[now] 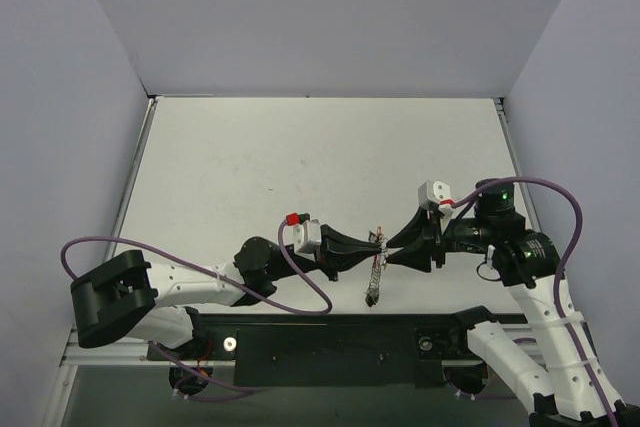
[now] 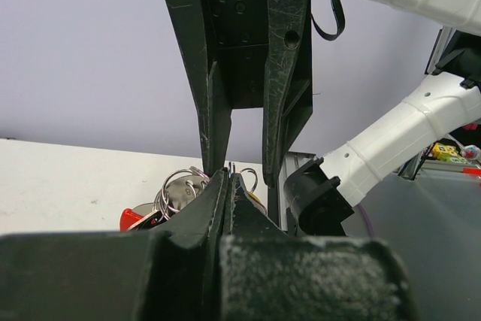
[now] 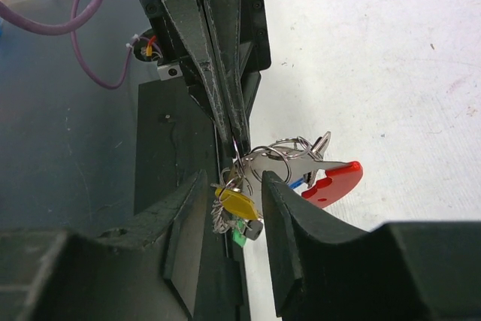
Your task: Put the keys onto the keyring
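Note:
The keyring [image 3: 279, 148] is a cluster of thin silvery rings held above the table. My left gripper [image 2: 229, 177] is shut on one of its wires. From the rings hang the keys: a yellow-headed one [image 3: 240, 204], a green one [image 3: 239, 237], a black one [image 3: 254, 229] and a large red one [image 3: 337, 180] beside a flat silver tag. A short chain [image 1: 375, 282] dangles below. My right gripper [image 3: 234, 182] faces the left gripper tip to tip, its jaws apart, with the yellow, green and black keys hanging between its fingers [image 3: 282, 208]. In the top view both grippers [image 1: 384, 247] meet over the table's near edge.
A black mounting bar [image 1: 330, 342] runs along the near edge below the hanging chain. Purple cables [image 1: 300, 282] loop beside both arms. The white table [image 1: 320, 162] stretches behind, with grey walls on three sides.

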Available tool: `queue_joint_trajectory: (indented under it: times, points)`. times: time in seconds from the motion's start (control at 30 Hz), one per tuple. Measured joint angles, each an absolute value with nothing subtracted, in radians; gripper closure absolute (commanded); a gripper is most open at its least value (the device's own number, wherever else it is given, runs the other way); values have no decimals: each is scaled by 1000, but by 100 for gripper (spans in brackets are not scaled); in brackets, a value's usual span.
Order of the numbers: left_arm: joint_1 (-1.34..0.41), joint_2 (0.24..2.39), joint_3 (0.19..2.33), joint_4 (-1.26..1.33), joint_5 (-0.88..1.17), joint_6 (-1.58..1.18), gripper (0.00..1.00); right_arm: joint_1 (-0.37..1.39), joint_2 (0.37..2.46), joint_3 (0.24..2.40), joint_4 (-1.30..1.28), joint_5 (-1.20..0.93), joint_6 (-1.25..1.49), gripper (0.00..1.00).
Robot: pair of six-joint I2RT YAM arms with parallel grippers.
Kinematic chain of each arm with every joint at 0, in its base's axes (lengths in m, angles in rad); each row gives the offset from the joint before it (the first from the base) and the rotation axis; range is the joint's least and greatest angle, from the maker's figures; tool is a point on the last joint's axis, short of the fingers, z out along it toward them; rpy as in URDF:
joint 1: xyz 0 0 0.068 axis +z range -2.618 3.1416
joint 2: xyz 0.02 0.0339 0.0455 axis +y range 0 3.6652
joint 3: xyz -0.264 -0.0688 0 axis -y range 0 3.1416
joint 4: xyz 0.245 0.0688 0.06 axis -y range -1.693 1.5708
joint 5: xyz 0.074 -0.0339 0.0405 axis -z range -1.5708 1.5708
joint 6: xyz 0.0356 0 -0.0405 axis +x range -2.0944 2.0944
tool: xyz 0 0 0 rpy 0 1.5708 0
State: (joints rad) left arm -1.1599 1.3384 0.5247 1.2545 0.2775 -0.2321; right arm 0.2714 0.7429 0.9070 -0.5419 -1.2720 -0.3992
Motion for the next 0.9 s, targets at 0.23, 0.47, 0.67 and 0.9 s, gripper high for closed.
queue_joint_trajectory:
  times: [0.23,0.47,0.67,0.9]
  points:
    - [-1173,1338,502,1256,263,-221,100,271,758,918,-688,-1272,-580,66]
    - [-1177,1338,480,1255,245,-206,100,271,768,959,-763,-1264,-677,60]
    - [-1177,1338,477,1256,238,-200,100,271,789,984,-775,-1260,-699,60]
    - [-1177,1342,477,1256,235,-198,100,289,817,984,-755,-1258,-688,63]
